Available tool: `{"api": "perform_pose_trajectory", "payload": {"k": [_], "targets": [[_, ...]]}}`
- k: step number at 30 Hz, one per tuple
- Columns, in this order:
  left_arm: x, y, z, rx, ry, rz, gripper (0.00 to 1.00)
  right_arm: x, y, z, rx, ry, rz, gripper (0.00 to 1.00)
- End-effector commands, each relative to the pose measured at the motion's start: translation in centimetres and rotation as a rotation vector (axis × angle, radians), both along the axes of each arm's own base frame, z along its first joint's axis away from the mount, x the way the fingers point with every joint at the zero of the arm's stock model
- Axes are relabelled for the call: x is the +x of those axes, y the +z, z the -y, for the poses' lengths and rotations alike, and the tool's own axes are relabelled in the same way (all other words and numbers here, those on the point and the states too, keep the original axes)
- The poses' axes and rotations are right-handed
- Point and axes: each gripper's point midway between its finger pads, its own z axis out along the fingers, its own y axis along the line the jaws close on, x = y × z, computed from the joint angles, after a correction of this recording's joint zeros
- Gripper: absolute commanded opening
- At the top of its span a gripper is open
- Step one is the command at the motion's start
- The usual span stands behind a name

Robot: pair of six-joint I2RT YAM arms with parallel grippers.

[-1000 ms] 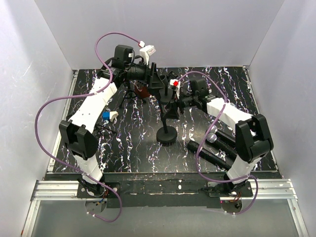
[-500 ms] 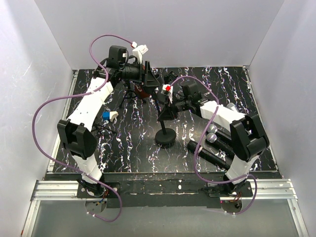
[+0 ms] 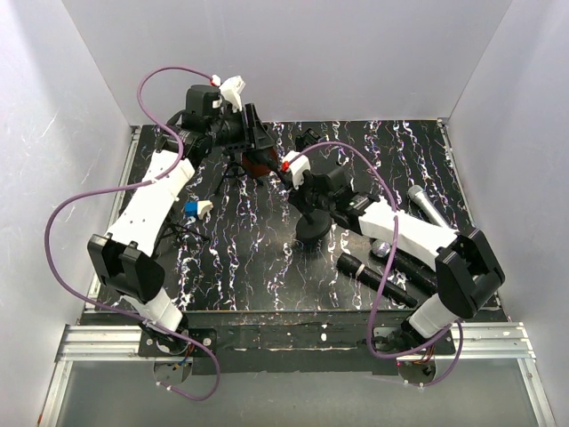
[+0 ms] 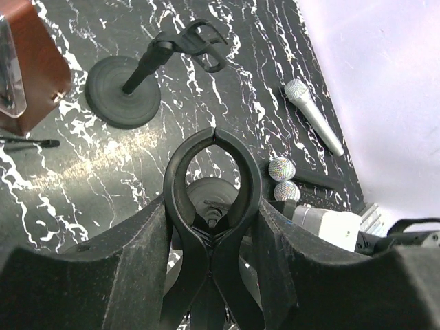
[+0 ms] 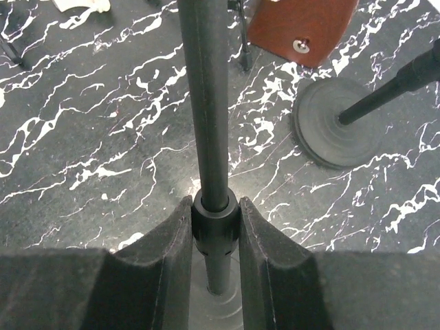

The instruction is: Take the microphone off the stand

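Note:
The black microphone stand has a round base (image 3: pixel 311 233) and a pole (image 5: pixel 206 103). My right gripper (image 3: pixel 304 184) is shut on the pole's collar (image 5: pixel 214 218), low above the base. My left gripper (image 3: pixel 256 135) is shut on the stand's black clip (image 4: pixel 214 182) at the top. The clip's ring is empty, with no microphone in it. A silver microphone (image 3: pixel 428 207) and black microphones (image 3: pixel 391 267) lie on the table to the right. They also show in the left wrist view: the silver microphone (image 4: pixel 313 117) and two mesh heads (image 4: pixel 282 169).
A second stand with a round base (image 4: pixel 124 91) and an empty clip (image 4: pixel 201 48) stands near a brown box (image 4: pixel 27 69); the base also shows in the right wrist view (image 5: pixel 337 130). A small blue and white object (image 3: pixel 196 208) lies at the left. White walls enclose the table.
My right gripper has closed on the pole, and the stand's base has shifted back and right. My left gripper has drawn back and left with the clip. The silver microphone is uncovered.

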Motion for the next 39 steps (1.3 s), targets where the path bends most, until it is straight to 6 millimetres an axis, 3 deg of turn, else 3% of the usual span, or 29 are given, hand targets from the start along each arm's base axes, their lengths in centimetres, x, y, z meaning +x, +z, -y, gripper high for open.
{"api": "perform_pose_trajectory", "payload": {"k": [1, 2, 5, 7, 10, 15, 19, 27, 31, 33, 34, 36, 39], "targets": [[0.5, 1.0, -2.0, 0.015, 0.136, 0.001, 0.0, 1.1, 3.3, 0.0, 0.081, -0.064, 0.016, 0.01], [0.2, 1.1, -1.8, 0.016, 0.106, 0.012, 0.0, -0.3, 3.3, -1.1, 0.099, 0.06, -0.02, 0.09], [-1.2, 1.3, -0.8, 0.016, -0.019, 0.059, 0.0, -4.3, 3.3, -1.8, 0.122, 0.347, -0.131, 0.48], [-3.0, 1.6, 0.4, 0.0, -0.17, 0.104, 0.0, -5.4, 3.4, -1.2, 0.128, 0.436, -0.197, 0.62], [-5.3, 1.8, 1.6, -0.032, -0.342, 0.156, 0.0, -5.9, 3.4, 0.0, 0.156, 0.527, -0.257, 0.71], [-7.7, 1.7, 2.2, -0.05, -0.497, 0.228, 0.0, -6.6, 2.6, 1.0, 0.171, 0.668, -0.302, 0.72], [-8.9, 1.2, 2.2, -0.039, -0.571, 0.249, 0.0, -6.1, 1.4, 0.2, 0.184, 0.699, -0.302, 0.72], [-9.4, 1.1, 1.8, 0.003, -0.604, 0.304, 0.0, -5.9, 0.1, -1.6, 0.216, 0.736, -0.332, 0.66], [-9.0, 0.9, 1.7, 0.003, -0.57, 0.295, 0.0, -6.1, -0.2, -1.9, 0.237, 0.696, -0.377, 0.38], [-8.0, 1.0, 1.4, 0.017, -0.508, 0.291, 0.0, -6.0, -0.5, -1.7, 0.236, 0.629, -0.382, 0.1], [-7.3, 1.2, 1.1, 0.018, -0.452, 0.286, 0.0, -5.6, -0.5, -1.3, 0.224, 0.59, -0.363, 0.02], [-5.9, 1.6, 0.5, 0.031, -0.347, 0.283, 0.0, -4.6, -0.6, -0.6, 0.17, 0.45, -0.304, 0.01], [-2.9, 1.6, -0.9, 0.031, -0.104, 0.191, 0.0, -3.5, 1.0, 0.1, 0.155, 0.27, -0.219, 0.01]]}}
